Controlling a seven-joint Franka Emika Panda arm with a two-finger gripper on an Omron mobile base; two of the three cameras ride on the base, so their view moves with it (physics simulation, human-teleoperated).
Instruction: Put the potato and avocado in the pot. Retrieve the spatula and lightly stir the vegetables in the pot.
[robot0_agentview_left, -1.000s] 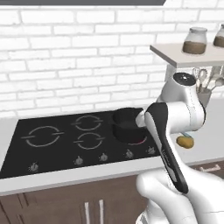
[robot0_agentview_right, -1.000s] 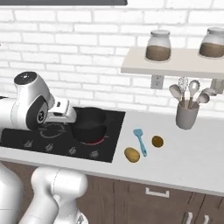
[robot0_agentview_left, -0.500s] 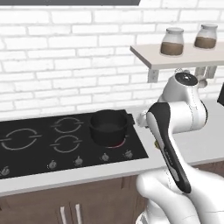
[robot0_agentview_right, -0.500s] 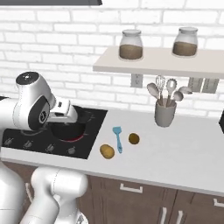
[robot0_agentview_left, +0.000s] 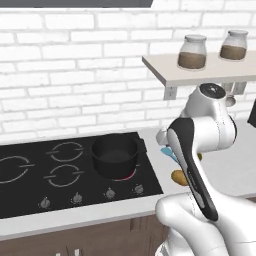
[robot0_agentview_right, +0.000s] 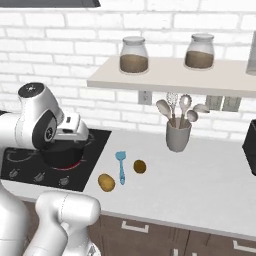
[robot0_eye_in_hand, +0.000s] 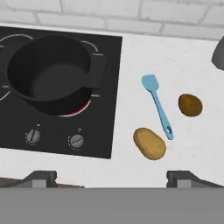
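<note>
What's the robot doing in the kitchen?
It is getting ready to cook. The black pot sits on the stove with nothing in it yet. The potato, the teal spatula and the small brown avocado all lie on the counter beside the stove. The gripper hangs open above them and holds nothing, so nothing has gone into the pot so far.

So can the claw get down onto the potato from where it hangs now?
Probably yes. The open claw hangs above the counter with the potato just ahead, lying bare and apart from the spatula and pot; nothing lies between them.
</note>
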